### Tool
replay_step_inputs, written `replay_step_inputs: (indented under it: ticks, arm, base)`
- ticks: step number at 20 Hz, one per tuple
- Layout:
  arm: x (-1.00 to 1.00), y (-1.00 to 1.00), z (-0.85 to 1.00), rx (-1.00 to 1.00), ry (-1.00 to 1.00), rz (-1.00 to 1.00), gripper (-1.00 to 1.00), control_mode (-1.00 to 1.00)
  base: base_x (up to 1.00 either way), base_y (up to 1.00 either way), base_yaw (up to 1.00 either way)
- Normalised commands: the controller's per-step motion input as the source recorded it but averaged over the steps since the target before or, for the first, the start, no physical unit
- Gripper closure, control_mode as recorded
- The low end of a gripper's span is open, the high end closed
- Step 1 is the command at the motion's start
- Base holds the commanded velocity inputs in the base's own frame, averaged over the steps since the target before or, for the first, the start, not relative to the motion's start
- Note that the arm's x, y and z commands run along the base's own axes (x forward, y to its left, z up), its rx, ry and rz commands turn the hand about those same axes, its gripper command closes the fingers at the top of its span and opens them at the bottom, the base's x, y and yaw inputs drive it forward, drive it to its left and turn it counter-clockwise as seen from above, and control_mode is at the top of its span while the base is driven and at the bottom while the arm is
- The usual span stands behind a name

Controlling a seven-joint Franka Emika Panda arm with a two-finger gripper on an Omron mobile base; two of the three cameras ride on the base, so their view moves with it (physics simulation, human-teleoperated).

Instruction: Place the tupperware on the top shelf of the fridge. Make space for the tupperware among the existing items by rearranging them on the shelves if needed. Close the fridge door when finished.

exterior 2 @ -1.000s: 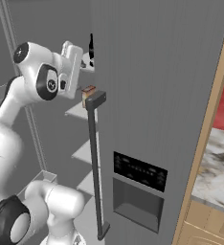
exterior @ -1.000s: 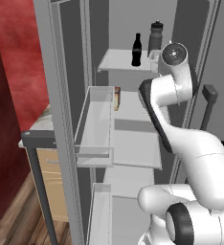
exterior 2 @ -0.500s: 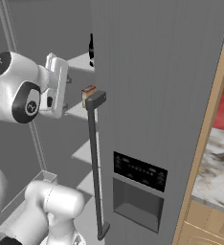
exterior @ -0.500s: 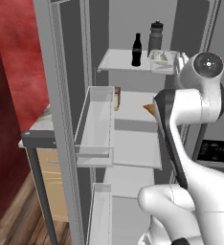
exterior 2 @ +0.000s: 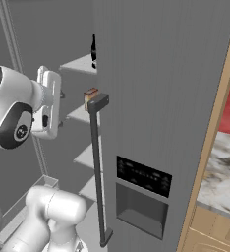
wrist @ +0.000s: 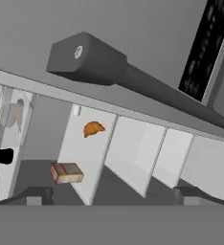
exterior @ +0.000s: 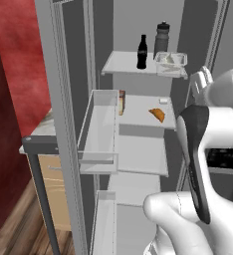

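A: The fridge (exterior 2: 156, 88) is plain grey, its handle (exterior 2: 98, 167) darker; the shelves (exterior: 138, 112) are pale grey.

B: The cola bottle (exterior: 142, 52) is black, the croissant (exterior: 157, 114) orange, the carton (wrist: 66, 172) brownish, the wall (exterior: 14, 79) mottled red.

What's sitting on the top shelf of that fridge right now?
On the top shelf stand a dark cola bottle, a taller grey sports bottle and the tupperware at its right end. The tupperware's contents are too blurred to make out.
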Motion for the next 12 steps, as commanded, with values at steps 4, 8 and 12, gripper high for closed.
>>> replay_step_inputs:
  ticks: [4, 8, 12]
  arm:
    - [-0.11, 0.0, 0.0, 0.0, 0.0, 0.03, -1.0, 1.0]
    - [0.0, 0.0, 0.0, 0.0, 0.0, 0.0, -1.0, 1.0]
    - [0.0, 0.0, 0.0, 0.0, 0.0, 0.0, -1.0, 1.0]
  base:
    - [-0.09, 0.0, 0.01]
    - [-0.73, 0.02, 0.11]
    - [-0.95, 0.21, 0.03]
